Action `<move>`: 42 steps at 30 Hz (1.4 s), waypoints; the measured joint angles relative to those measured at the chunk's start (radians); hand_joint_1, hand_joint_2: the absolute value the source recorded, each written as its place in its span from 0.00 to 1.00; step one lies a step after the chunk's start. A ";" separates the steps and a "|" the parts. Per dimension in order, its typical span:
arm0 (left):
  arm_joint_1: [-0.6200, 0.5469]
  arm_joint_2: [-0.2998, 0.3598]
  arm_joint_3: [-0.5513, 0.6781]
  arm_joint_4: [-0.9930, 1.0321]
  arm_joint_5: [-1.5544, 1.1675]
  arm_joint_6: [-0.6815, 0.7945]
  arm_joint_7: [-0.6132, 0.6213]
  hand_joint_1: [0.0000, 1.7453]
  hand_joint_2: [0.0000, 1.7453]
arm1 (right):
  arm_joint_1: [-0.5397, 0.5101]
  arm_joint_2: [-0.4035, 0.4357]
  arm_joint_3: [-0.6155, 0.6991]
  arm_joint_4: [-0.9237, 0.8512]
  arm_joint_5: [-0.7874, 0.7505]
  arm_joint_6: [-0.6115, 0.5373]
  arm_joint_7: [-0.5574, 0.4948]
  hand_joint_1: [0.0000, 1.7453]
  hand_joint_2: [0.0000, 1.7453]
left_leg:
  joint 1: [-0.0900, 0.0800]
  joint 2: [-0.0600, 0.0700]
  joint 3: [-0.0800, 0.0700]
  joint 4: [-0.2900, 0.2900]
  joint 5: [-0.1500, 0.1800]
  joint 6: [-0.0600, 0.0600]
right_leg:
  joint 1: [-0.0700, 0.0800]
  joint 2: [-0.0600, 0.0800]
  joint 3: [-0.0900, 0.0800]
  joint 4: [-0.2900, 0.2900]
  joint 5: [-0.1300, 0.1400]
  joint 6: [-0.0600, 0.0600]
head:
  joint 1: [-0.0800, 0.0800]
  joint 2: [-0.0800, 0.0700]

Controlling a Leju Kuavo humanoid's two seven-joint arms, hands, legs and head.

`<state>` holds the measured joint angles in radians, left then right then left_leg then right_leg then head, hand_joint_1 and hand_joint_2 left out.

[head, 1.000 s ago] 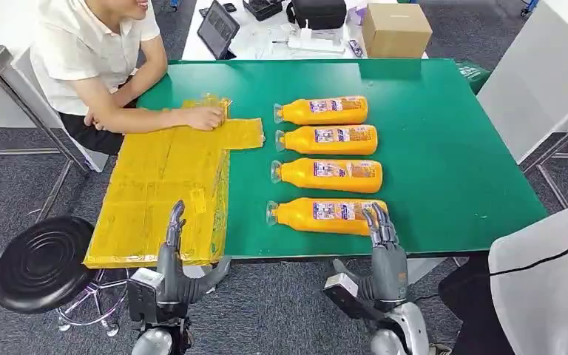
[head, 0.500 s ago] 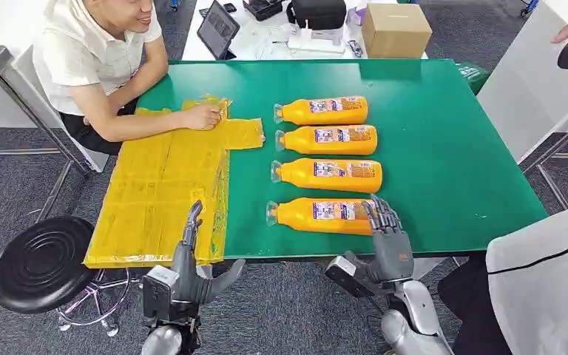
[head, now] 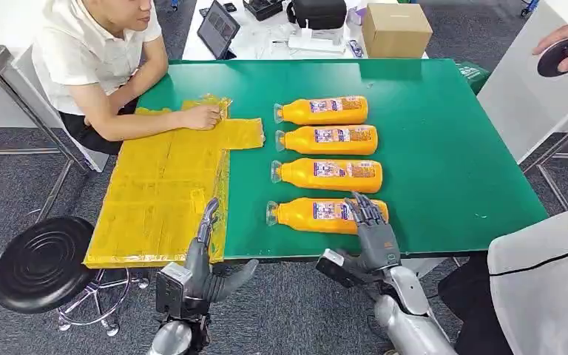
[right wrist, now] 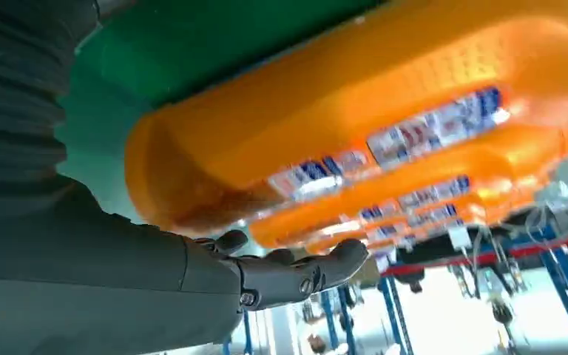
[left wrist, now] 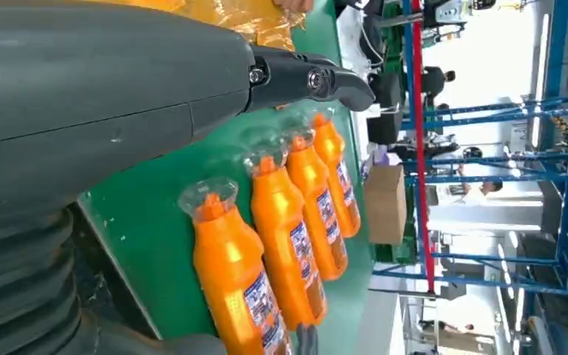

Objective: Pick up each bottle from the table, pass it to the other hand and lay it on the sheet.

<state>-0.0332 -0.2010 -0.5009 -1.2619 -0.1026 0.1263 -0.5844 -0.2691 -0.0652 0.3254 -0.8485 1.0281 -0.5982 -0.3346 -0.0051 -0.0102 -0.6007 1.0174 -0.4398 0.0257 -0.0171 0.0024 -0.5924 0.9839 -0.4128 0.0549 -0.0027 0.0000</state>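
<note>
Several orange bottles lie side by side on the green table (head: 444, 148), caps toward the yellow sheet (head: 163, 185). My right hand (head: 372, 225) hovers at the base end of the nearest bottle (head: 314, 214), fingers spread over it and gripping nothing. Up close in the right wrist view, that bottle (right wrist: 355, 126) fills the space just beyond the thumb (right wrist: 288, 274). My left hand (head: 205, 248) stands open at the table's front edge, fingers up by the sheet's near right corner. From the left wrist, its thumb (left wrist: 303, 78) shows with the row of bottles (left wrist: 237, 281) beyond.
A seated person at the far left rests a hand (head: 203, 117) on the sheet's far end. A black stool (head: 41, 262) stands at the left front. Another person in white (head: 547, 288) is at the right; a hand holding a dark round thing (head: 566, 53) is at the top right.
My right hand has come down and shifted left over the nearest bottle's base. My left hand has moved right along the sheet's front edge. A person's hand came in at top right.
</note>
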 measured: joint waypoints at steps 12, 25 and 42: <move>-0.007 0.000 -0.009 0.005 0.000 0.000 0.000 0.00 1.00 | -0.081 -0.013 0.023 0.115 0.072 0.013 0.109 0.00 1.00 | 0.000 0.000 0.002 0.000 0.000 0.000 | 0.000 0.000 0.002 0.000 0.000 0.000 | 0.000 0.000; -0.008 0.000 -0.008 0.007 -0.004 0.006 0.004 0.00 1.00 | -0.098 -0.031 0.024 0.121 0.133 -0.032 0.135 0.00 1.00 | 0.000 0.000 0.002 0.000 0.000 0.001 | 0.000 0.000 0.002 0.000 0.000 0.000 | 0.000 0.000; -0.027 0.000 -0.009 0.015 -0.007 -0.003 0.010 0.00 1.00 | -0.217 -0.016 0.024 0.268 0.079 0.144 0.131 1.00 1.00 | 0.000 0.002 0.008 0.000 0.001 0.001 | 0.000 0.001 0.006 0.000 0.001 0.001 | 0.000 0.000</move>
<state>-0.0602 -0.2014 -0.5100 -1.2470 -0.1095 0.1232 -0.5745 -0.4862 -0.0812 0.3498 -0.5806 1.1066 -0.4543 -0.2037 -0.0052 -0.0078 -0.5929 1.0175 -0.4392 0.0267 -0.0170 0.0033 -0.5860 0.9835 -0.4119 0.0556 -0.0027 0.0000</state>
